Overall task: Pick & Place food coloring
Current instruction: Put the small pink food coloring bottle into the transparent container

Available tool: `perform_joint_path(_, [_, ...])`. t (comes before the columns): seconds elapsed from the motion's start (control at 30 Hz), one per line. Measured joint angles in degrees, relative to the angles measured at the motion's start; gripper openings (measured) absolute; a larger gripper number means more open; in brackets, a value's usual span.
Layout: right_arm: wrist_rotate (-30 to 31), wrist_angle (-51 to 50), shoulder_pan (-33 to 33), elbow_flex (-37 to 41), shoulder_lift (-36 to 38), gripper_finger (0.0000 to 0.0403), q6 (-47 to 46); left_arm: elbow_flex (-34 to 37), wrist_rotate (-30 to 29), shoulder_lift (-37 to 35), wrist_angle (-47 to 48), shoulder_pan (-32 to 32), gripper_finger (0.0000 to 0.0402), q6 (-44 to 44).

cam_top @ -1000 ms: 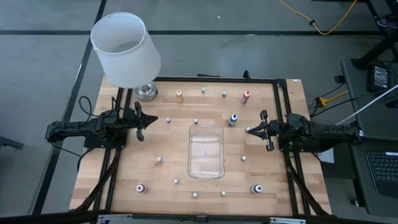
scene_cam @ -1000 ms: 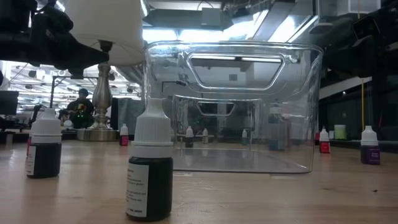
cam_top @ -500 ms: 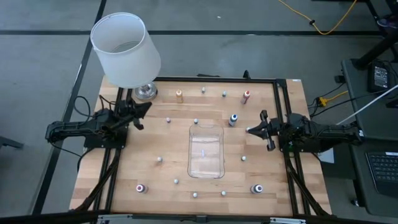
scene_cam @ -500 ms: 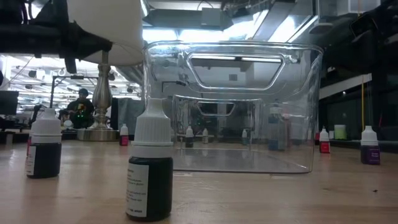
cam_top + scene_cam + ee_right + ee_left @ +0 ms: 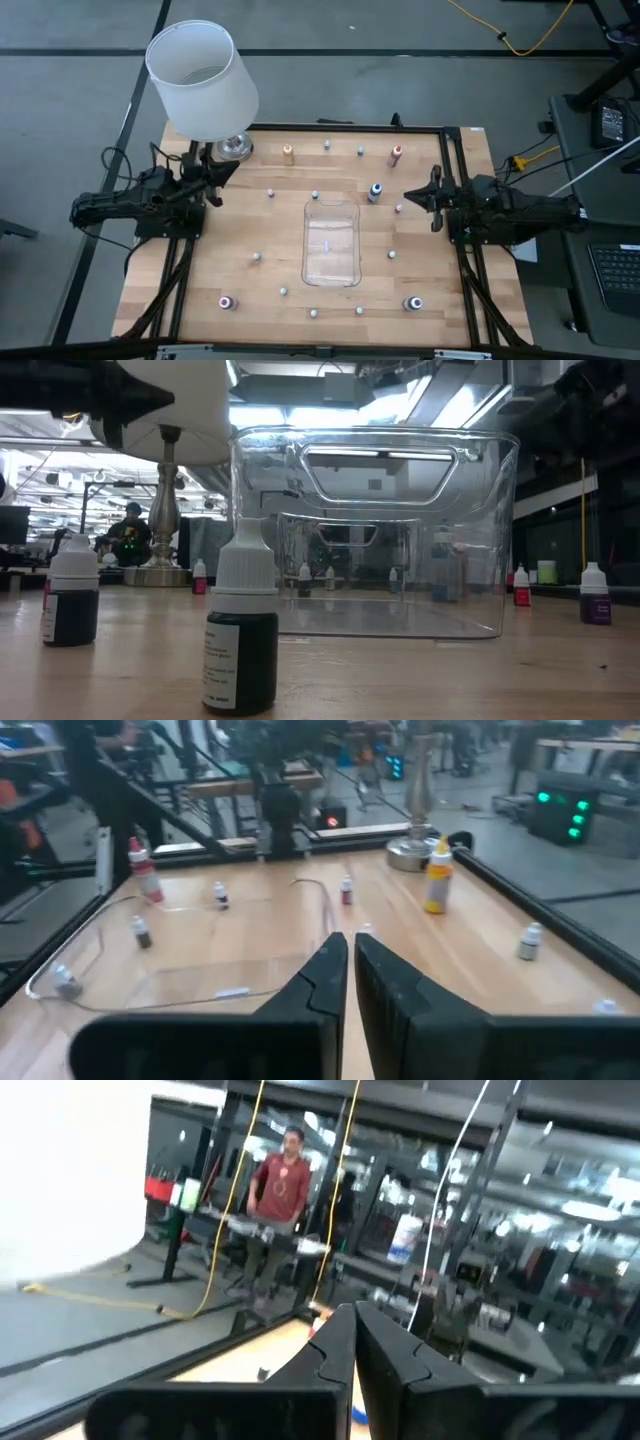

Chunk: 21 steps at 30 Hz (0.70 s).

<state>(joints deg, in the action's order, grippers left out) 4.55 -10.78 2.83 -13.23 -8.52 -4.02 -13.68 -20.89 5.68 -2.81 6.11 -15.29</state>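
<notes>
The left arm reaches in from the table's left edge, its left gripper (image 5: 222, 167) raised and angled toward the base of the lamp (image 5: 203, 82) at the far left corner. In its wrist view the two fingers (image 5: 330, 1350) are pressed together with nothing between them. The right arm lies along the right edge, with the right gripper (image 5: 417, 193) pointing toward the table's middle; its fingers (image 5: 325, 975) are likewise closed and empty.

Compared with a second ago, the left gripper has swung away from the table's centre toward the lamp, and the right gripper has drawn back slightly toward the far side, leaving a small bottle (image 5: 398, 209) exposed just in front of it.

The clear tray (image 5: 331, 243) sits in the middle of the wooden table (image 5: 200, 270); through its walls it appears to hold none of the bottles. The food coloring bottles stand scattered around it: an orange one (image 5: 288, 153) and a red one (image 5: 396, 155) near the far edge, a dark blue one (image 5: 375, 192) beside the tray's far right corner, a pink one (image 5: 226, 302) and another dark one (image 5: 412, 303) near the front edge.
</notes>
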Motion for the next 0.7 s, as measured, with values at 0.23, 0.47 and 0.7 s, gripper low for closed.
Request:
perform_joint_path(0.23, [5.42, -5.36, 0.00, -10.80, -6.77, 0.0028, -2.89, -16.79, 2.58, 13.52, 17.85, 0.00, 0.0006, 0.10])
perform_joint_path(0.47, [5.53, -9.70, 0.00, -21.93, -18.08, 0.0028, -4.36, -35.76, 7.55, 30.44, 36.99, 0.00, 0.0006, 0.99])
perform_joint_path(0.7, [6.28, -10.93, 0.00, -29.57, -28.17, 0.0028, -1.01, -46.68, 7.12, 42.59, 53.86, 0.06, 0.0007, 2.73])
